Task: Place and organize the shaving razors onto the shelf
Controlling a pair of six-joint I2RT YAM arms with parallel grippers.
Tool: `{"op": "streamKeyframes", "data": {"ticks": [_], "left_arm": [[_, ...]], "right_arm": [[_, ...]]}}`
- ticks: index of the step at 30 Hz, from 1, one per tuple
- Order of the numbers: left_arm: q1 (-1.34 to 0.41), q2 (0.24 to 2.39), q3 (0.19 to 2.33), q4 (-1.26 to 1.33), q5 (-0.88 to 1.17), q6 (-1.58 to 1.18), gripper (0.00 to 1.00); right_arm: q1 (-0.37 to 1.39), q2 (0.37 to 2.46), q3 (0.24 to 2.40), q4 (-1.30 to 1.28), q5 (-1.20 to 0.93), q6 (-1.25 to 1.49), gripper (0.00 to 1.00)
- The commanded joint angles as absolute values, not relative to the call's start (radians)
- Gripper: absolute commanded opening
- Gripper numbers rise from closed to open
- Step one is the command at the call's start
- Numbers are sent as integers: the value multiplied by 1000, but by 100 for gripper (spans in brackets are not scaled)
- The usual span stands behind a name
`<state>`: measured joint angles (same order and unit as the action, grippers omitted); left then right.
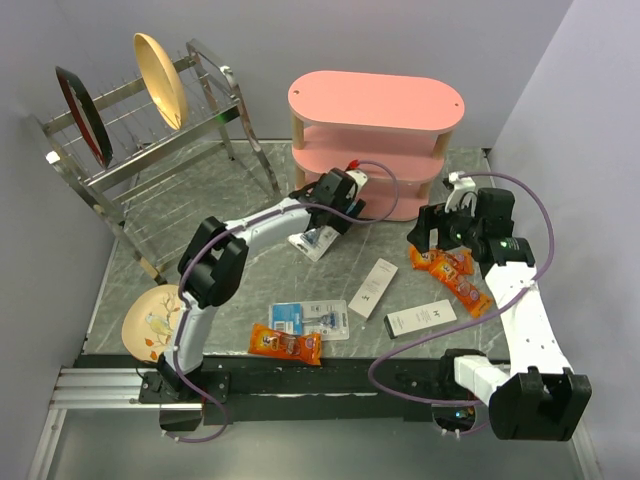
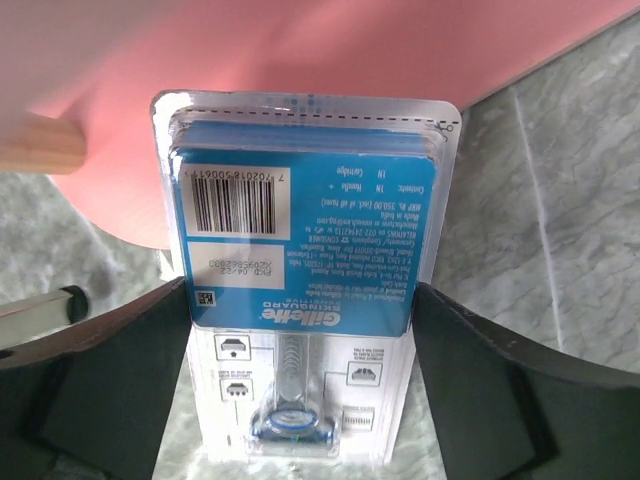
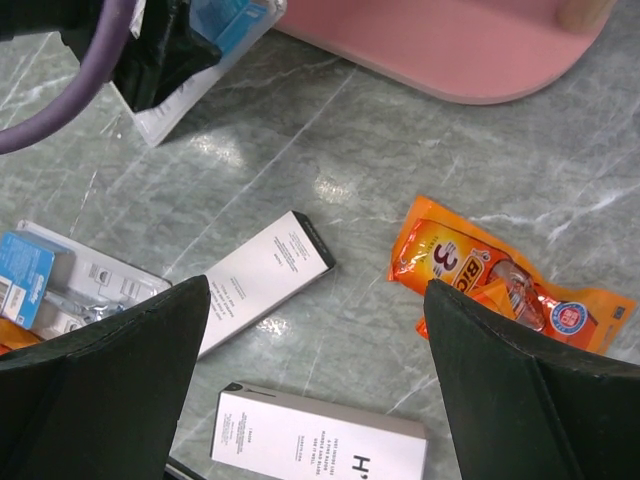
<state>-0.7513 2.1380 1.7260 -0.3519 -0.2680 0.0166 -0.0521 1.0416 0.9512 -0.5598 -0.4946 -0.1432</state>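
My left gripper (image 1: 333, 212) is open around one shaving razor pack (image 1: 318, 241), blue-and-white card under clear plastic, just in front of the pink shelf's (image 1: 375, 100) bottom tier. In the left wrist view the pack (image 2: 305, 250) sits between both fingers (image 2: 110, 380), with the pink shelf board (image 2: 330, 50) right behind it. The second razor pack (image 1: 310, 318) lies flat on the table near the front and shows at the right wrist view's left edge (image 3: 40, 290). My right gripper (image 1: 440, 232) is open and empty above the table (image 3: 315, 380).
Two white oblong boxes (image 1: 373, 287) (image 1: 421, 319) lie mid-table. Orange snack packets lie at the right (image 1: 455, 275) and the front (image 1: 286, 343). A metal dish rack (image 1: 150, 130) with plates stands at the back left. A patterned plate (image 1: 152, 322) lies at the front left.
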Motion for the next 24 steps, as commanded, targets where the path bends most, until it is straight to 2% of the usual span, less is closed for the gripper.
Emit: {"op": "streamKeyframes", "data": {"ticks": [1,3,11,14,18,21,24], "left_arm": [[-762,2083,1660,-296,-313,-51,94],[-765,2042,1616,-276,-325,-57,99],[-765,1899,1502,-285,-347,-87,100],[-764,1792,1378,-250,-308,-87,99],[-764,1781,1318,-284,-229,-81,82],[-764,1795,1310,-293,-180,-52,75],[-761,1818,1313,-323,-146,-48,77]], "right_arm": [[-49,993,917,-514,-491,-118,94],[-49,982,905,-509,-495,-107,94],[-49,973,897,-502,-499,-104,94],[-51,962,881,-492,-500,-98,94],[-49,951,858,-483,-515,-80,94],[-49,950,859,-491,-522,-80,94],[-49,948,870,-502,-511,-90,94]]}}
